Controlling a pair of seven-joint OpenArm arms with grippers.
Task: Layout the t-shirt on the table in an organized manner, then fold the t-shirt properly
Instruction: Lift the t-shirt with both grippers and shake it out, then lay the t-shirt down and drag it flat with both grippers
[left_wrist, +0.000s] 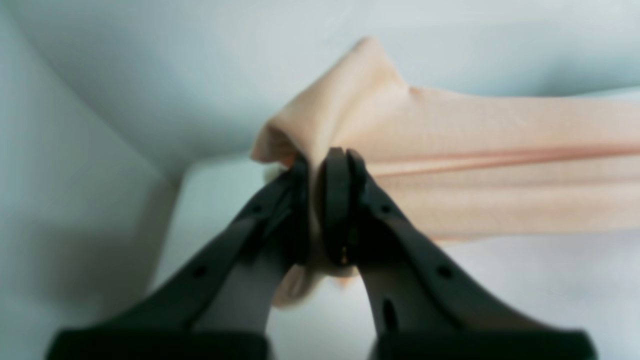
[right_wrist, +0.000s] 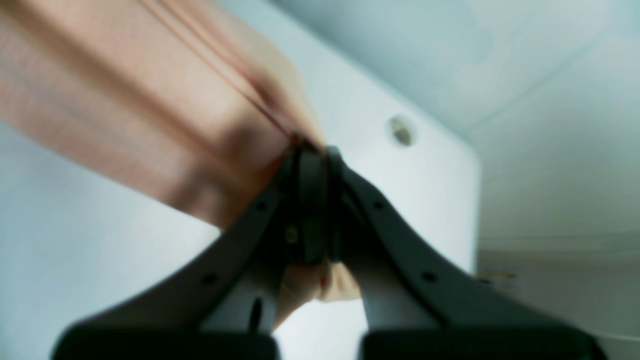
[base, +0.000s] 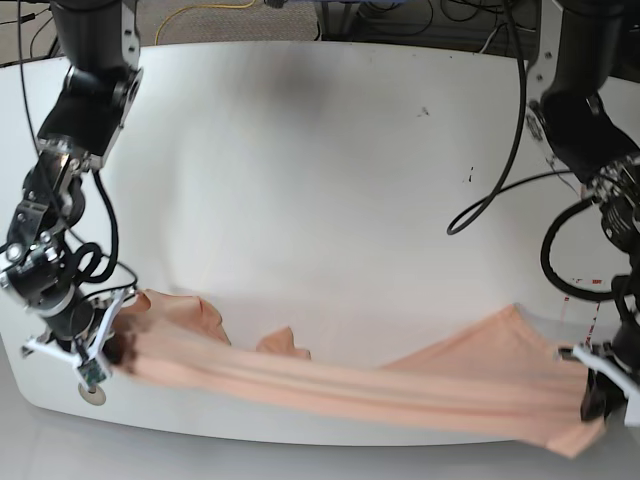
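The pale peach t-shirt (base: 380, 385) hangs stretched in a long, bunched band along the front edge of the white table (base: 330, 180). At the band's left end in the base view, my right gripper (base: 112, 350) is shut on the fabric. The right wrist view shows its jaws (right_wrist: 312, 155) pinching the t-shirt (right_wrist: 150, 100), which streams off to the upper left. My left gripper (base: 597, 400) is shut on the band's other end. Up close, those jaws (left_wrist: 320, 165) clamp a fold of the t-shirt (left_wrist: 475, 150), which runs off to the right. No print shows.
A round grey grommet (base: 92, 393) sits in the table's front left corner just below my right gripper, also seen as the grommet (right_wrist: 401, 131). Red tape marks (base: 590, 290) lie near the right edge. A black cable (base: 480, 190) loops off the right-hand arm over the tabletop.
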